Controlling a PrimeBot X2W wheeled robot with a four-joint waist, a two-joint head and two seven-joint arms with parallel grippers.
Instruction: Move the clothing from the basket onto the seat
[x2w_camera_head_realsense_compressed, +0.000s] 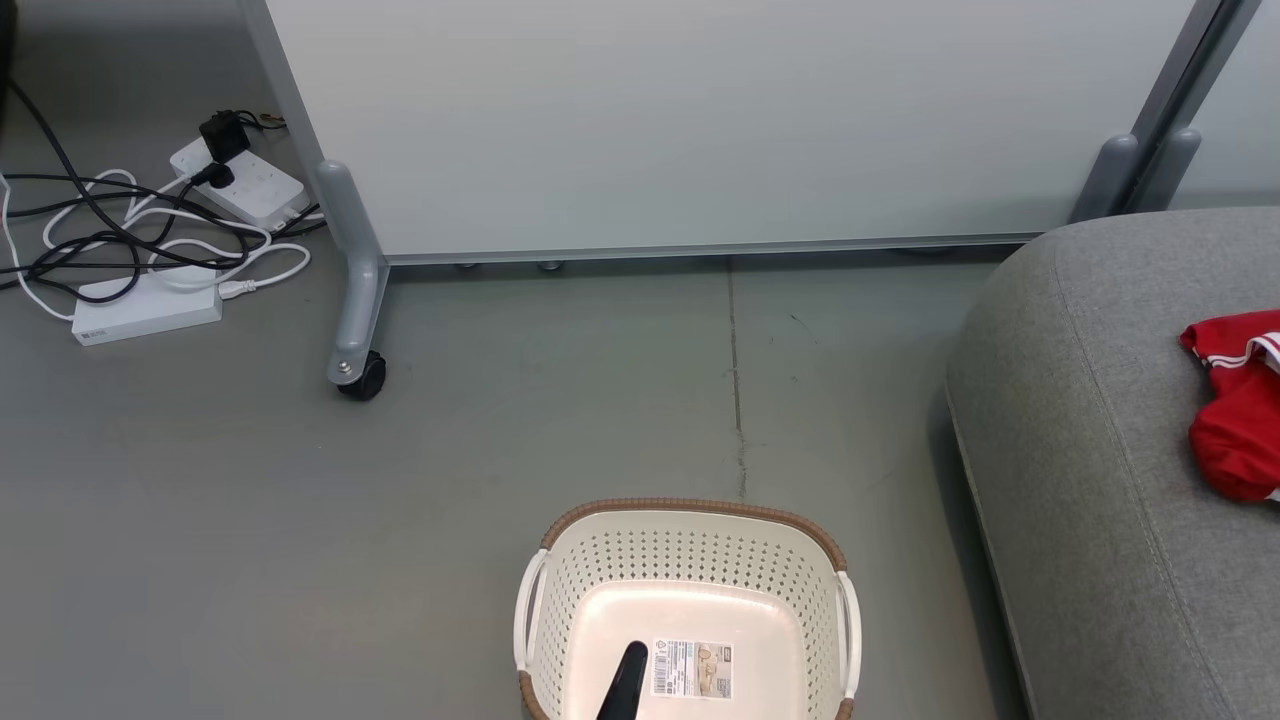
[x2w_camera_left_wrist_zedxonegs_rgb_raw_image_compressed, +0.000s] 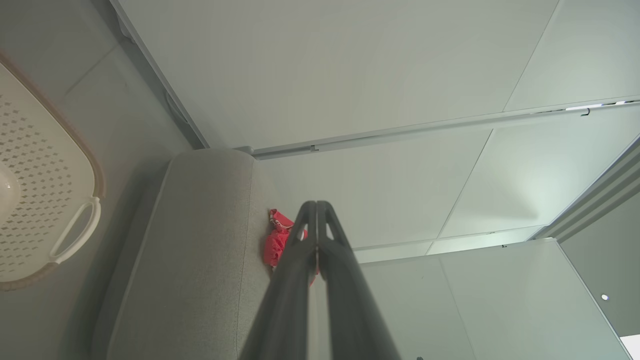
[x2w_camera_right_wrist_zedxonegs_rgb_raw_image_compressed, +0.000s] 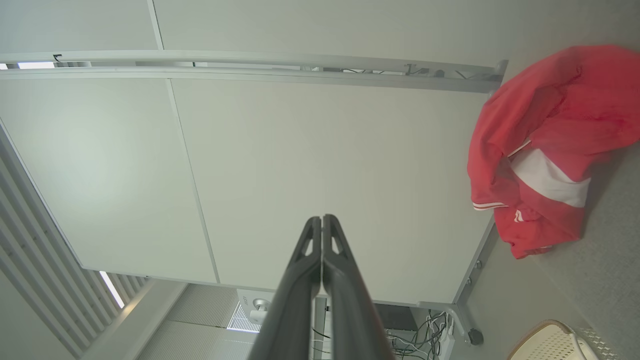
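The cream-white basket (x2w_camera_head_realsense_compressed: 690, 555) stands on the floor at the bottom middle of the head view, with nothing in it but the paper label (x2w_camera_head_realsense_compressed: 692, 668) on its bottom. Red clothing (x2w_camera_head_realsense_compressed: 1235, 420) with white bands lies crumpled on the grey seat (x2w_camera_head_realsense_compressed: 1090, 480) at the right. Dark fingers (x2w_camera_head_realsense_compressed: 626, 682), seemingly my left gripper's, rise over the basket's inside. My left gripper (x2w_camera_left_wrist_zedxonegs_rgb_raw_image_compressed: 317, 205) is shut and holds nothing; beyond it are the basket (x2w_camera_left_wrist_zedxonegs_rgb_raw_image_compressed: 40, 165), seat (x2w_camera_left_wrist_zedxonegs_rgb_raw_image_compressed: 200, 250) and clothing (x2w_camera_left_wrist_zedxonegs_rgb_raw_image_compressed: 275, 245). My right gripper (x2w_camera_right_wrist_zedxonegs_rgb_raw_image_compressed: 321, 219) is also shut and holds nothing, with the clothing (x2w_camera_right_wrist_zedxonegs_rgb_raw_image_compressed: 545, 145) to its right.
A white partition panel (x2w_camera_head_realsense_compressed: 700, 120) stands behind the basket on grey legs with a black caster (x2w_camera_head_realsense_compressed: 360, 385). Power strips and tangled cables (x2w_camera_head_realsense_compressed: 150, 240) lie on the floor at the far left. Bare grey floor (x2w_camera_head_realsense_compressed: 300, 520) lies left of the basket.
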